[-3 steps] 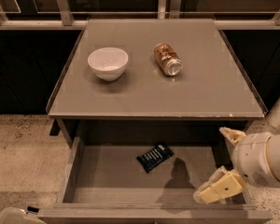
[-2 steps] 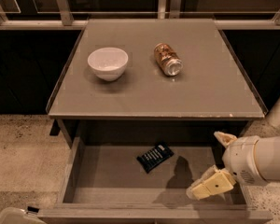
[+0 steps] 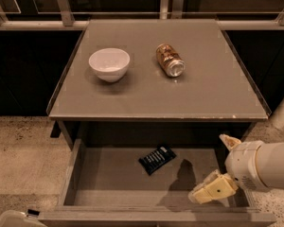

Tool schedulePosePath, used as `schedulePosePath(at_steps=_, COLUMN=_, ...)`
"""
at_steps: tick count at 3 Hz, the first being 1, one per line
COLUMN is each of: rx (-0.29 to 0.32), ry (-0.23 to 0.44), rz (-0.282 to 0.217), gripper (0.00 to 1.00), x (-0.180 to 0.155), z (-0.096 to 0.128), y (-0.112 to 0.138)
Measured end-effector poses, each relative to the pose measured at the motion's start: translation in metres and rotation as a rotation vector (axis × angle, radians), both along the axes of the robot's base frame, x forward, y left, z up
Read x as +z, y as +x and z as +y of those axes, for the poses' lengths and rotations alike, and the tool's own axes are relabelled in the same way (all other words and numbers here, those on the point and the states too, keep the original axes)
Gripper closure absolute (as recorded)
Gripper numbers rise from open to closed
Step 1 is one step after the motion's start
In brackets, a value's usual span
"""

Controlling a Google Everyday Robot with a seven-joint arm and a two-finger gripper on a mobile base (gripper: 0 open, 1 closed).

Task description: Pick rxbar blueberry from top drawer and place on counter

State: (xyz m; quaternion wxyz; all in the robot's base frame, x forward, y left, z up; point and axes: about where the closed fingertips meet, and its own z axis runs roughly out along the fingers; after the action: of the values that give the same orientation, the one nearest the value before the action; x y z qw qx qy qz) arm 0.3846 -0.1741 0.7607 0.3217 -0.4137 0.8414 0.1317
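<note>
The rxbar blueberry, a dark flat bar with white lettering, lies tilted on the bottom of the open top drawer, near its middle. My gripper hangs over the right part of the drawer, to the right of the bar and apart from it. Its cream fingers are spread open and hold nothing. The counter lies above the drawer.
A white bowl stands on the counter's left half. A gold-brown can lies on its side near the counter's middle. A railing runs behind the counter. Speckled floor lies to both sides of the drawer.
My gripper has moved a little to the left, closer to the bar, still open. The bar, bowl and can have not moved.
</note>
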Motion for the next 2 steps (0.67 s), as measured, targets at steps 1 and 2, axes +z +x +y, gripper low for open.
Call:
schedulePosePath(at_steps=1, rx=-0.004, ry=-0.098, rz=0.010, gripper=0.00, x=-0.0431, z=0.0239, y=0.0045)
schedulePosePath(at_steps=2, rx=-0.008, ry=-0.099, rz=0.009, gripper=0.00, x=-0.0438, z=0.0237, y=0.0050)
